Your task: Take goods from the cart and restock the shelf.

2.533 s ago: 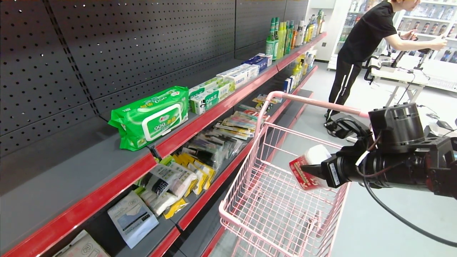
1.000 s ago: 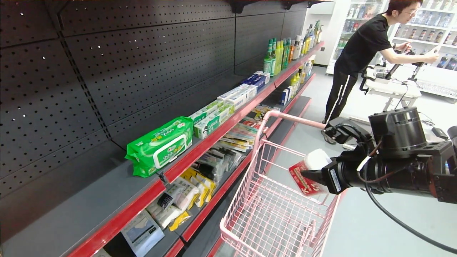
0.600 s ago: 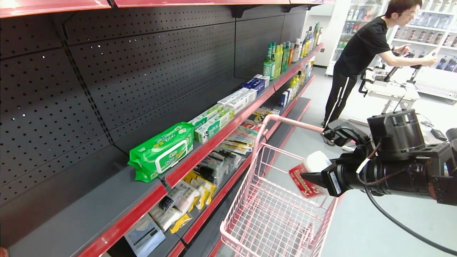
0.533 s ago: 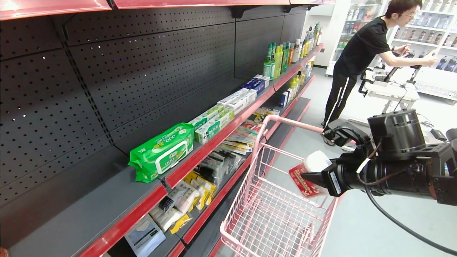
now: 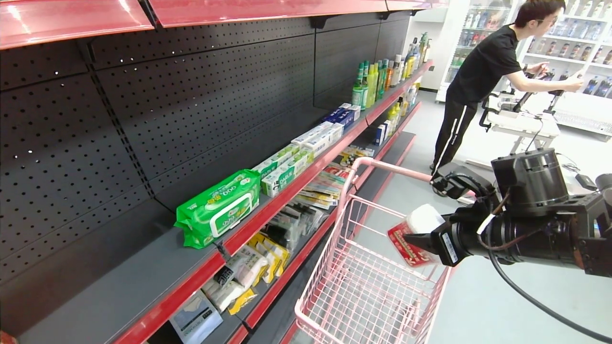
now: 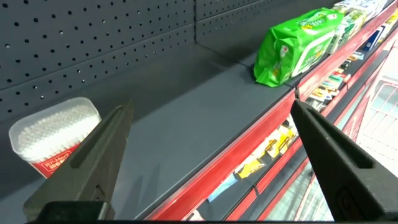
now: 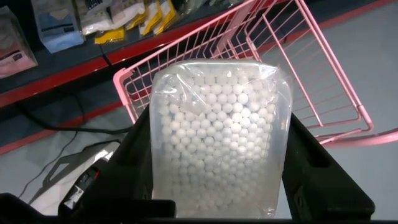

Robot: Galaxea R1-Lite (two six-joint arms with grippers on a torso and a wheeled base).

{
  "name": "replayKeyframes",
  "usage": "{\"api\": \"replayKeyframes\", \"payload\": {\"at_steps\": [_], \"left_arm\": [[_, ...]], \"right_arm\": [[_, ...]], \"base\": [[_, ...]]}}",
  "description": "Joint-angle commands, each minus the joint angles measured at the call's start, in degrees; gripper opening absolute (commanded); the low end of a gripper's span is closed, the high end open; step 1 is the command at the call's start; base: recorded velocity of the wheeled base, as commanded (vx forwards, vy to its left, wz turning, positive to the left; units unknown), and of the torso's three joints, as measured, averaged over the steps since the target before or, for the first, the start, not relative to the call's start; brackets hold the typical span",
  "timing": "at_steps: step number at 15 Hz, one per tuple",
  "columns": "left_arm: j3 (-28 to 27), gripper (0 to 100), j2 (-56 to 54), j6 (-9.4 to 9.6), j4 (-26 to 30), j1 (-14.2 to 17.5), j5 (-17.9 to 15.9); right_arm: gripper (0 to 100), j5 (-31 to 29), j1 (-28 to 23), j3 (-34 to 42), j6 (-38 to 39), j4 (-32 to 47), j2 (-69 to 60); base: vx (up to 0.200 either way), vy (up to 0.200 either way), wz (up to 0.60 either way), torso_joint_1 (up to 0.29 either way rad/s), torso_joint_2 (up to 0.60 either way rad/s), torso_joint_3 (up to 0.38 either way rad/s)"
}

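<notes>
My right gripper (image 5: 412,237) is shut on a clear cotton swab box (image 5: 413,231) with a red label, held tilted above the pink wire cart (image 5: 326,246). In the right wrist view the cotton swab box (image 7: 214,134) sits between both fingers, with the cart (image 7: 323,68) below. My left gripper (image 6: 211,106) stands open over the grey shelf board (image 6: 205,112), nothing between its fingers. A second cotton swab box (image 6: 53,134) stands upright on that board beside one finger. A green wipes pack (image 5: 217,208) lies farther along the shelf (image 5: 119,296).
Toothpaste boxes (image 5: 287,167) and bottles (image 5: 377,79) line the shelf beyond the wipes. The lower shelf holds flat packs (image 5: 248,267). A red upper shelf edge (image 5: 267,7) hangs overhead. Bare board lies between the second box and the wipes pack (image 6: 298,43).
The head view has tilted upward, bringing the red upper shelf edge into sight. My right gripper keeps the cotton swab box above the cart, in about the same spot.
</notes>
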Motion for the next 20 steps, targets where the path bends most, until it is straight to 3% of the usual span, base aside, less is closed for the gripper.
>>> {"api": "replayKeyframes", "payload": {"at_steps": [1, 5, 13, 20], "left_arm": [[0.0, 100, 0.0, -0.01, 0.0, 0.0, 0.0], [0.0, 100, 0.0, -0.01, 0.0, 0.0, 0.0], [0.0, 100, 0.0, -0.01, 0.0, 0.0, 0.0], [0.0, 100, 0.0, -0.01, 0.0, 0.0, 0.0]], "right_arm": [[0, 0.0, 0.0, 0.1, -0.3, 0.0, 0.1], [0, -0.3, -0.1, 0.3, -1.4, 0.0, -0.4], [0, -0.6, 0.1, 2.5, -3.6, 0.0, -4.7], [0, -2.8, -0.6, 8.9, -3.8, 0.0, -12.8]], "base": [[0.0, 0.0, 0.0, 0.08, -0.17, -0.09], [0.0, 0.0, 0.0, 0.019, -0.04, -0.021], [0.0, 0.0, 0.6, 0.003, 0.0, -0.001], [0.0, 0.0, 0.6, 0.003, 0.0, 0.001]]}}
